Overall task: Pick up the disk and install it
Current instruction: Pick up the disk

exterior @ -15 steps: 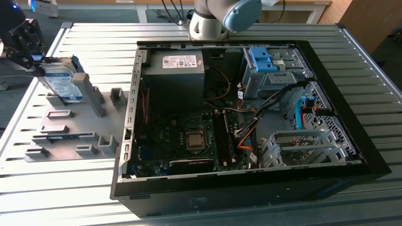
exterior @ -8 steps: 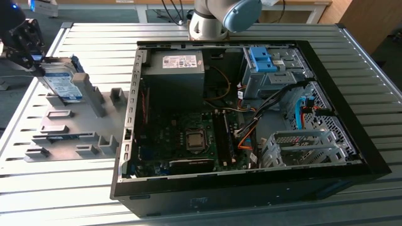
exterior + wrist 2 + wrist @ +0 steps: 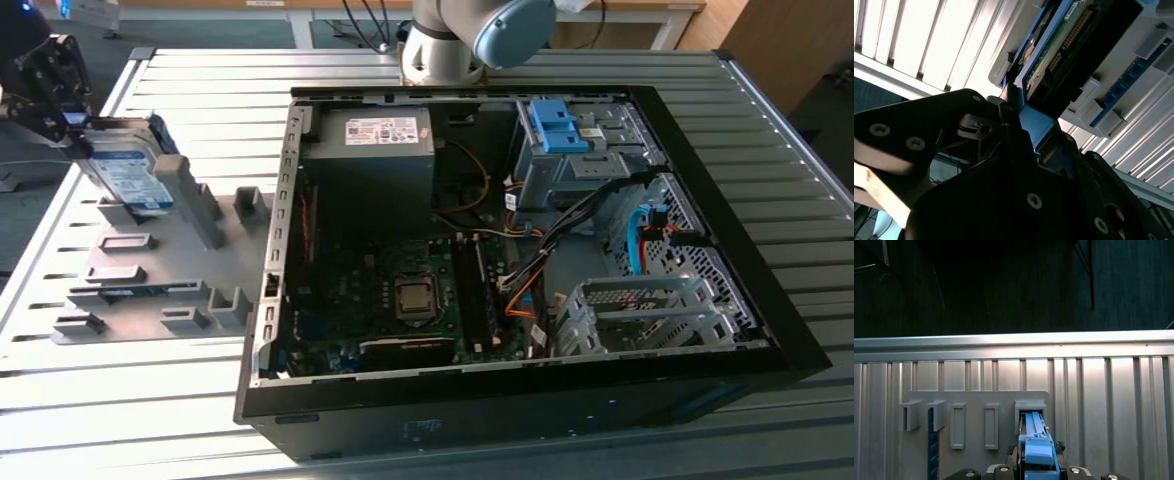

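A ribbed metal table point(image 3: 200, 70) carried a grey slotted fixture plate point(image 3: 174, 262); upper left, the gripper point(image 3: 78, 132) clamped the flat upright disk point(image 3: 127, 175) by its blue plastic frame.

Gripper point(image 3: 78, 128) at exterior view's left edge, fingers point(image 3: 1010, 107) clamped on blue end of disk point(image 3: 130, 170); arm joint point(image 3: 461, 35) at top centre of same view

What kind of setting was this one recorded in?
Likely a robotics lab bench for computer assembly: an opened desktop computer case lies on a ribbed metal table, beside a grey fixture plate where the end effector grips the disk.
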Controlling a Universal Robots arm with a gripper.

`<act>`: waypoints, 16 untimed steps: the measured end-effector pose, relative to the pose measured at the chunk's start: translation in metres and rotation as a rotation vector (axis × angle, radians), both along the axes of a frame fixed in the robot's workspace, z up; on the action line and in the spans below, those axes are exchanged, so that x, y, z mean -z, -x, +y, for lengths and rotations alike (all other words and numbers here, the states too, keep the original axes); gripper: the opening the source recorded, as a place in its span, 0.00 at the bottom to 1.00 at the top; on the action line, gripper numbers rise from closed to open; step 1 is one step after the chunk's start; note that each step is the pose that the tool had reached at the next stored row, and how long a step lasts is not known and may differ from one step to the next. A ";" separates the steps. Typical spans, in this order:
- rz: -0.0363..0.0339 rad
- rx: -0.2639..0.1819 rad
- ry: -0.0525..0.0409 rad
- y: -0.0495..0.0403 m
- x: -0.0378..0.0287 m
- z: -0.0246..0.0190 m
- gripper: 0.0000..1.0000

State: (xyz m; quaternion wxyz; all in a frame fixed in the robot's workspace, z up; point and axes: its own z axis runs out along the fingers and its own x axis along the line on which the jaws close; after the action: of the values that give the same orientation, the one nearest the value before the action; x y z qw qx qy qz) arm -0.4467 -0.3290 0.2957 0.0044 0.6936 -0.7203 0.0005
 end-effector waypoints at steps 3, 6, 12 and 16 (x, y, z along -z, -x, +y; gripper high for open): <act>0.0000 0.000 0.0000 0.0000 -0.0051 0.0000 0.36; 0.0000 0.000 0.0000 0.0000 -0.0095 0.0000 0.36; 0.0001 0.000 0.0000 0.0000 -0.0194 0.0000 0.36; 0.0000 0.000 0.0000 0.0000 -0.0263 0.0001 0.36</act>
State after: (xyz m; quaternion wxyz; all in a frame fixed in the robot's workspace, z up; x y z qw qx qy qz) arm -0.4467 -0.3290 0.3220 0.0045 0.6937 -0.7203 0.0005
